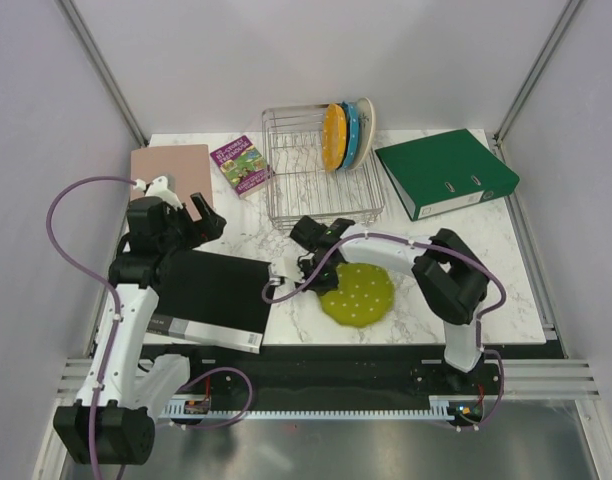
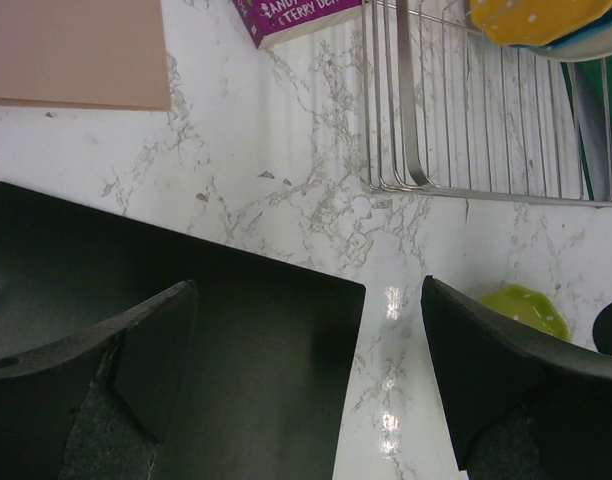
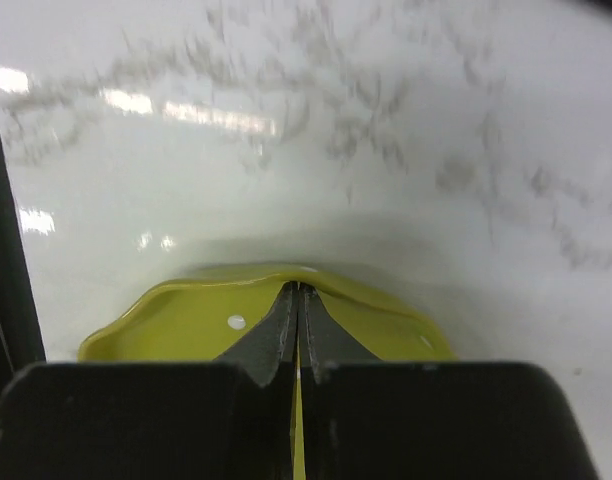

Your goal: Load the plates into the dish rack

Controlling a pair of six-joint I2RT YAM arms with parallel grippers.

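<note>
**Claws: right claw (image 3: 297, 292) clamped on green plate (image 1: 364, 297), left claw (image 2: 308, 300) spread wide**

The right claw was pinched almost closed on the green plate's left rim. The plate was on the white marble counter (image 1: 486, 275), just in front of the dish rack (image 1: 294, 172). The left claw held nothing and hovered over a black ring binder. My right wrist view cut off most of the plate, but I could see its raised rim at the claw's tips. Three plates (image 1: 346, 136) stood on edge at the rack's right end. Pale grey walls enclosed the counter.
</note>
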